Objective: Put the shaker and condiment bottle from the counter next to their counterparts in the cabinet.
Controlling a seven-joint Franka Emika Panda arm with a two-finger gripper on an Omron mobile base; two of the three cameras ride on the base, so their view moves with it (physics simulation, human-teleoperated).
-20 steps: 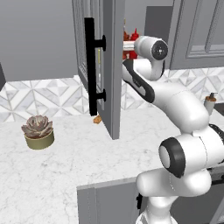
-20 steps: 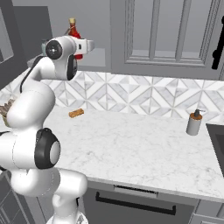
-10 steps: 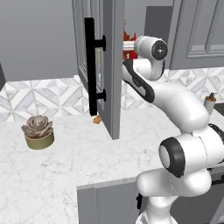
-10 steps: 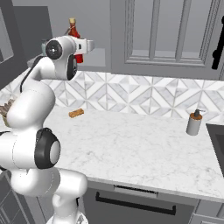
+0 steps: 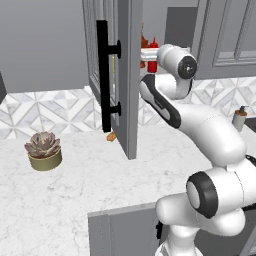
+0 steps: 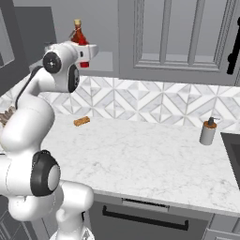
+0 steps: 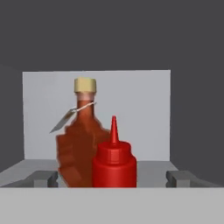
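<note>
1. My claw [image 7: 112, 177] is up inside the cabinet [image 5: 131, 75], and in the hand view its two finger tips [image 7: 43, 178] stand wide apart, one on each side of the red bottle [image 7: 114, 164].
2. Neither tip touches the bottle, so I read the claw as released, holding nothing.
3. The red bottle stands upright on the cabinet floor, straight ahead of the claw and midway between the tips.
4. The leaf bottle [image 7: 78, 144] stands just behind the red one and a little to its left in the hand view; I cannot tell whether they touch.
5. In the left base view the red bottle [image 5: 152, 55] shows just past the edge of the open door [image 5: 112, 75], right at the end of my arm.
6. In the right base view the leaf bottle [image 6: 79, 37] rises above the hand.
7. Far below the claw on the counter [image 6: 140, 154] lie a small brown item [image 6: 81, 122], a pump dispenser [image 6: 207, 131] and a potted succulent [image 5: 44, 150].
8. I cannot pick out the shaker.
</note>
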